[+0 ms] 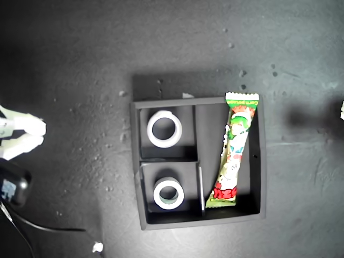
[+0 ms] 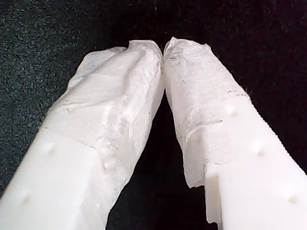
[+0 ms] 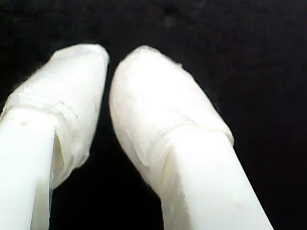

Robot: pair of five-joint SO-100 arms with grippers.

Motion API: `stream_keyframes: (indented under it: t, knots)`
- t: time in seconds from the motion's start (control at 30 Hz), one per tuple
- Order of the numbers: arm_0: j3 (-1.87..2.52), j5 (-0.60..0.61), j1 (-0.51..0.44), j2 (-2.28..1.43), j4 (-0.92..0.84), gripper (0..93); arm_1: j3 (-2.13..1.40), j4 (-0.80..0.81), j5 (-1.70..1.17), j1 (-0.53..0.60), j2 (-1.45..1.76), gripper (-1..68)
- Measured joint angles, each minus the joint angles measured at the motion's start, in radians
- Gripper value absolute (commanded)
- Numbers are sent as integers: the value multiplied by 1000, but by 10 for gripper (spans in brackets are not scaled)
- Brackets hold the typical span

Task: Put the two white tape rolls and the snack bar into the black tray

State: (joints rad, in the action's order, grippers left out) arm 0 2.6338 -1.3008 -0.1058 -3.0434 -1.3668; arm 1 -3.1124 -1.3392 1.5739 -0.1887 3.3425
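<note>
My first gripper has its taped tips pressed together on nothing; my second gripper is nearly closed and empty. Both tape rolls and the snack bar lie in separate compartments of the black tray, so the task looks done.

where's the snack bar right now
The snack bar lies in the black tray's long compartment, on the exterior view's right, beside both tape rolls' small compartments.
</note>
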Motion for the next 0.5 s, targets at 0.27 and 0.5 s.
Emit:
stream_keyframes:
  t: [0.27, 0.5]
  knots:
    - [324, -75, -46, -295, 40, 1, 0, 0, 6, 12, 0, -5]
    - [436, -86, -57, -295, 63, 2, 0, 0, 6, 26, 0, -3]
